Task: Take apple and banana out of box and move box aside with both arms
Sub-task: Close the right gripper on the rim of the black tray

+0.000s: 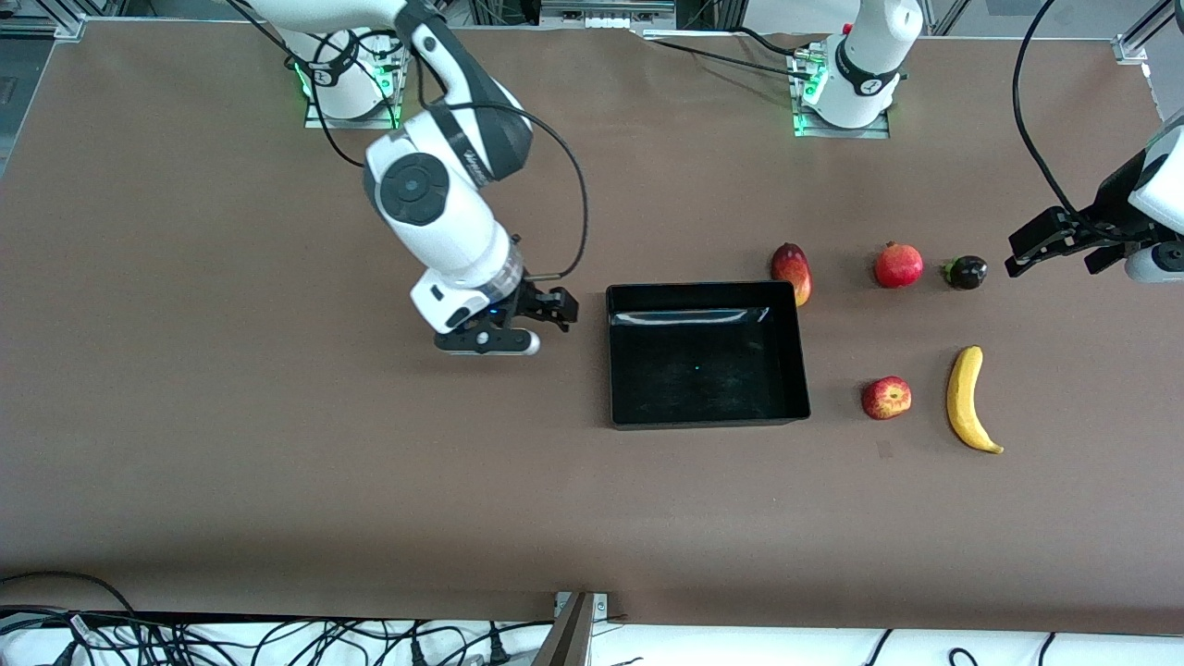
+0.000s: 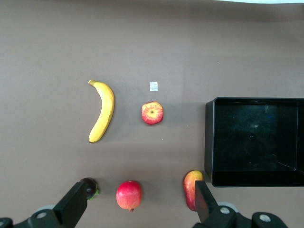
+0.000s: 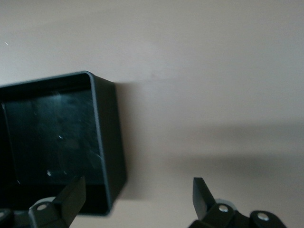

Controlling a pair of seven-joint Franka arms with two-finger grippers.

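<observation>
Both open: right gripper [image 1: 553,313] beside the box [image 1: 708,418], left gripper [image 1: 1050,242] over bare table; no legible writing.

Left arm [image 1: 1142,208] cut by edge

Glossy black plastic box [image 1: 708,421], matt table [image 1: 277,462]
</observation>
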